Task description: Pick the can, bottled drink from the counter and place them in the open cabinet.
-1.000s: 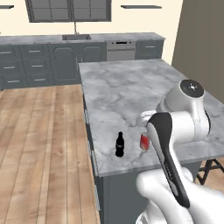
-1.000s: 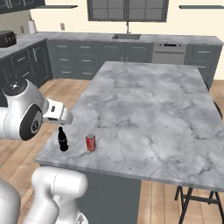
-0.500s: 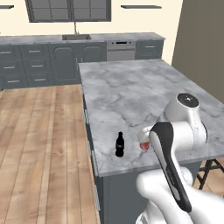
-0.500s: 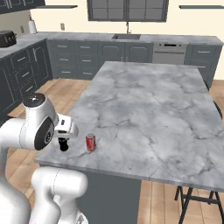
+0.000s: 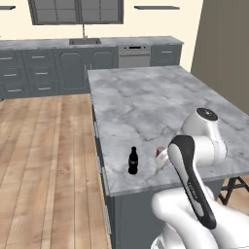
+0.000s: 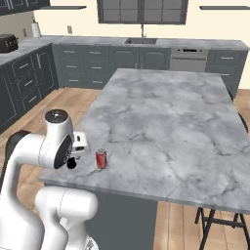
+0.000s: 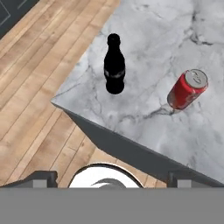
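Bottle (image 7: pixel 114 65) and can (image 7: pixel 187 89) seen upright, apart, near surface (image 7: pixel 183 52) corner. Pincer (image 7: pixel 109 177) spread, empty, above edge. Advised: one item centred between fingers before closing.

In the left base view the arm covers the right part of the can (image 5: pixel 160 156). In the right base view the arm hides the upper part of the bottled drink (image 6: pixel 72 164). The label on the bottle is too small to read.
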